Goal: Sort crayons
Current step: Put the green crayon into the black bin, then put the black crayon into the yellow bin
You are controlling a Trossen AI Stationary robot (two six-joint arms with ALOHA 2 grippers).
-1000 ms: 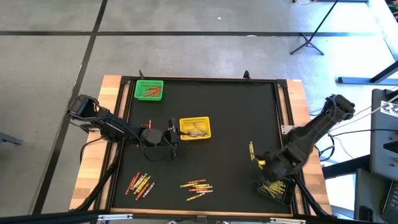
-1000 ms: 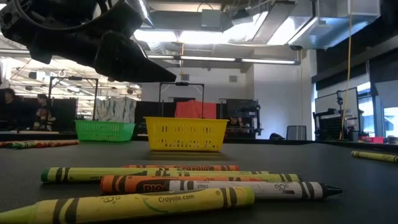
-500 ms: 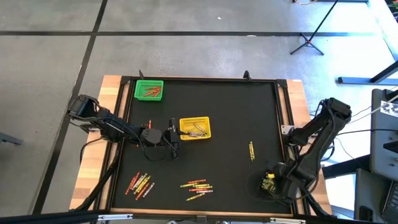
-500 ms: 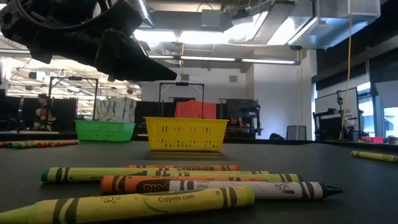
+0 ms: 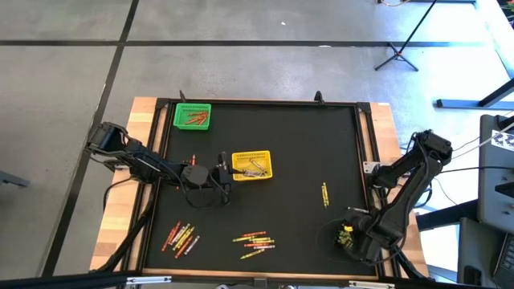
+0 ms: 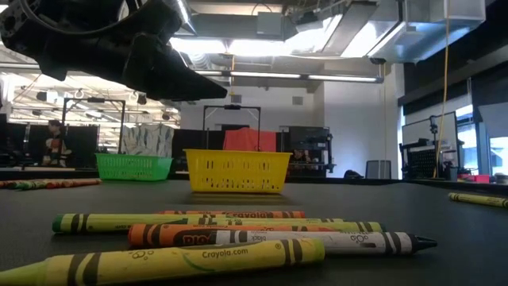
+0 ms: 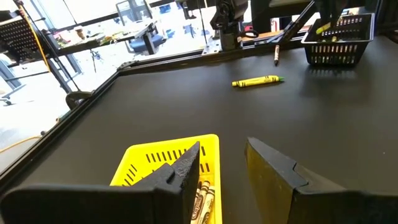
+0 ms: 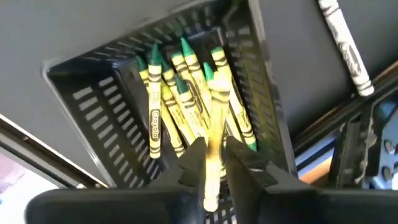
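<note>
My right gripper (image 5: 347,237) hangs over the black mesh basket (image 8: 155,99) at the near right corner and is shut on a yellow-green crayon (image 8: 212,155). The basket holds several yellow-green crayons (image 8: 180,93). My left gripper (image 7: 224,165) is open and empty just left of the yellow basket (image 5: 251,164), which holds a few crayons. Loose crayons lie flat on the black mat: a red-orange-yellow group (image 5: 181,237), a mixed group (image 5: 254,241), one yellow-green crayon (image 5: 324,193) and one red crayon (image 5: 193,160). The green basket (image 5: 193,116) holds red and orange crayons. My right gripper pinches the yellow-green crayon between its two fingers (image 8: 244,167), on its shaft (image 8: 213,140). The fingers come from above, pointing down into the black basket, and the crayon lies along them. It is lifted clear, its far end toward the crayons in the basket.
A raised frame (image 5: 365,144) edges the black mat, with wooden table strips outside it. The mat's middle and far right are bare. In the low view the mixed group (image 6: 238,230) lies close in front, with the yellow basket (image 6: 237,171) and the green basket (image 6: 133,166) behind.
My right gripper has gone toward the table's near edge, from beside the single yellow-green crayon to above the black basket, carrying a crayon with it. It has then stayed almost still over the basket.
</note>
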